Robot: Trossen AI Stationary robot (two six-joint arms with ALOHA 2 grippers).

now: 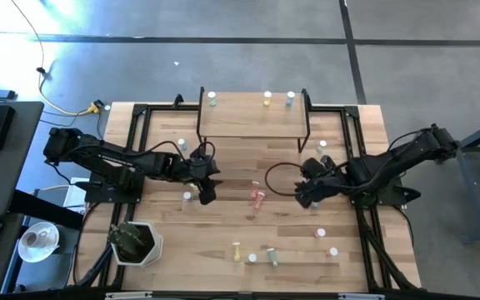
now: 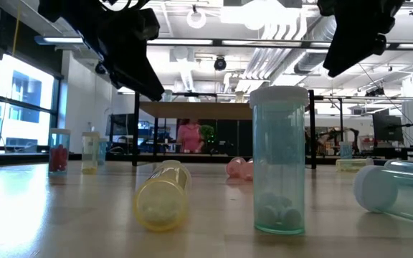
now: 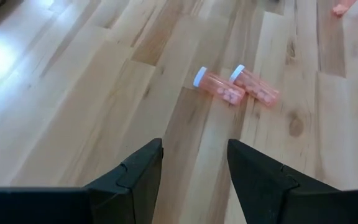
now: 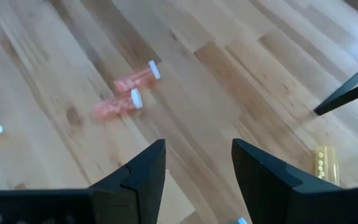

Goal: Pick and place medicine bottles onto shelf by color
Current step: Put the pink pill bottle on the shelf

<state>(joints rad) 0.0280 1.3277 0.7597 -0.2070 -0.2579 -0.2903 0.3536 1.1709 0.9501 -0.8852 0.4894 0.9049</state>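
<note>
Two pink medicine bottles point(image 1: 257, 194) with white caps lie side by side on the table's middle; they show in the left wrist view point(image 3: 219, 88) and the right wrist view point(image 4: 126, 93). My left gripper point(image 1: 207, 193) hangs open to their left, above the table, with nothing between its fingers point(image 3: 194, 168). My right gripper point(image 1: 305, 198) hangs open to their right, also with nothing in it point(image 4: 197, 168). The shelf point(image 1: 252, 121) stands at the table's far middle with three bottles point(image 1: 267, 99) upright along its far edge.
Loose bottles stand or lie about the table: one by my left gripper point(image 1: 187, 197), several near the front edge point(image 1: 261, 255), two at front right point(image 1: 327, 242). A yellow bottle point(image 4: 325, 163) lies near a shelf leg point(image 4: 347, 93). A plant pot point(image 1: 135, 242) stands front left.
</note>
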